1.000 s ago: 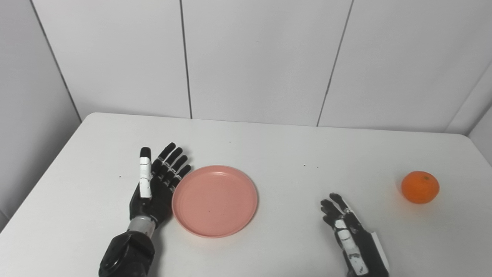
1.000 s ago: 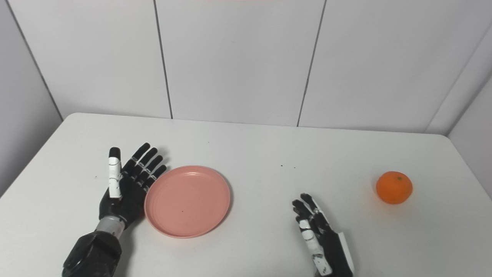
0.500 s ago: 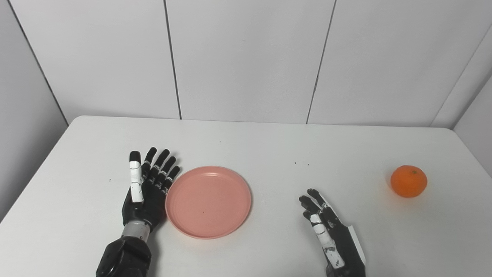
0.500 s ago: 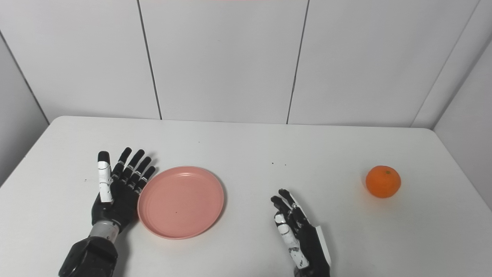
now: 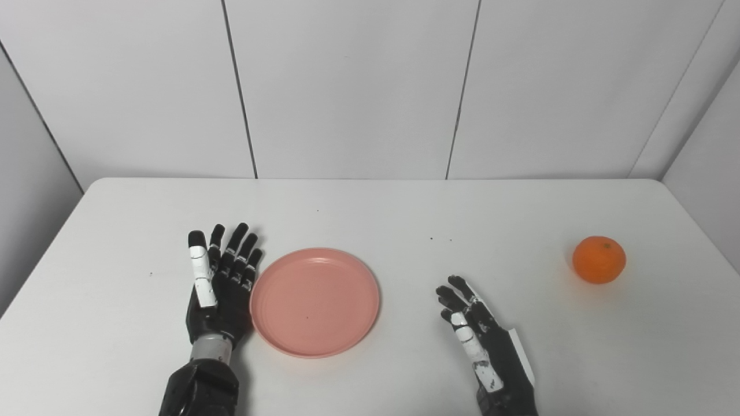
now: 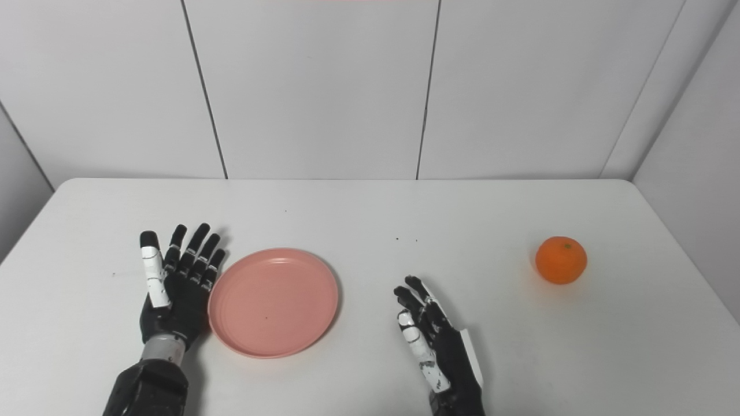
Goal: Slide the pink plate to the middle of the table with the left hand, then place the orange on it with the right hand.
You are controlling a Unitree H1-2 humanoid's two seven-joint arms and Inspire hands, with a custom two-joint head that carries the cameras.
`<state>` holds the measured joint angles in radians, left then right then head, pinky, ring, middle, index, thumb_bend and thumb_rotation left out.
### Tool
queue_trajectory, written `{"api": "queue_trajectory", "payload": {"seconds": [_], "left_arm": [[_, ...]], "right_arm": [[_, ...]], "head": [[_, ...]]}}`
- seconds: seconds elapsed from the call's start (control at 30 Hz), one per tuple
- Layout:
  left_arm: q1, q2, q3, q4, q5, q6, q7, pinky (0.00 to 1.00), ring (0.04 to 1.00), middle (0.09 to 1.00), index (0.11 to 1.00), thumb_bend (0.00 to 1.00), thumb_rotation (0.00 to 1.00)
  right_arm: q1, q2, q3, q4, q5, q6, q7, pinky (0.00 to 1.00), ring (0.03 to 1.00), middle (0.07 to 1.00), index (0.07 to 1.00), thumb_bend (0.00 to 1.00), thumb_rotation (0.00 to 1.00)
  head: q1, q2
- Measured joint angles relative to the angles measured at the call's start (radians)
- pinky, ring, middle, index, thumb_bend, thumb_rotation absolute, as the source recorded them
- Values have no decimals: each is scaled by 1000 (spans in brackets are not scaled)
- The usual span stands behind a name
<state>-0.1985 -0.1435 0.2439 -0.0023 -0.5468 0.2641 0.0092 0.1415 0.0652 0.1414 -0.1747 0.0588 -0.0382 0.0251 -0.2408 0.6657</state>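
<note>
Nothing to read anywhere here, the plate (image 5: 315,302) is plain pink and the orange (image 5: 599,259) is just an orange with a little stem dot on top. The hands are black with white strips on the thumbs, no logo I can make out.

The plate sits flat on the white table (image 5: 370,214), a bit left of the middle. The left hand (image 5: 218,286) is right up against its left rim, palm side turned up, fingers (image 5: 241,254) stretched out straight and spread a little, pointing toward the far wall. Looks like the edge of the hand is touching the rim or just about, hard to call from these angles. It's holding nothing.

The right hand (image 5: 483,338) is near the front edge of the table, to the right of the plate with a clear gap of bare table between them. Its fingers are loosely extended and slightly curled, also holding nothing.

The orange is way over on the right side of the table, well apart from the right hand and farther back than its fingertips. A couple of tiny dark specks (image 5: 440,238) sit on the table behind the right hand.
</note>
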Motion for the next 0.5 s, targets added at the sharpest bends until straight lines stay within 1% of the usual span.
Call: {"api": "queue_trajectory", "payload": {"seconds": [0.17,0.33,0.43,0.47,0.5], "left_arm": [[5,-10,-6,-8,0,0,0,966,915,891,969,836,712],[6,-12,-6,-13,-2,3,3,972,917,894,971,836,702],[6,-11,-5,-14,-11,10,3,975,916,895,970,838,697],[6,-10,-5,-14,-15,12,3,964,916,895,969,841,695],[6,-9,-5,-14,-22,13,3,957,916,894,968,842,693]], "right_arm": [[-4,2,7,5,-9,0,-2,882,883,837,876,795,732],[-6,9,13,9,-26,0,-11,876,881,839,876,799,736],[-8,17,16,12,-32,-1,-18,877,882,841,879,798,733],[-8,19,17,13,-35,-1,-20,875,882,841,879,795,735],[-10,22,18,15,-37,-1,-22,873,882,841,880,794,736]], "head": [[-29,-2],[-48,2],[-75,3],[-95,2],[-95,2]]}}
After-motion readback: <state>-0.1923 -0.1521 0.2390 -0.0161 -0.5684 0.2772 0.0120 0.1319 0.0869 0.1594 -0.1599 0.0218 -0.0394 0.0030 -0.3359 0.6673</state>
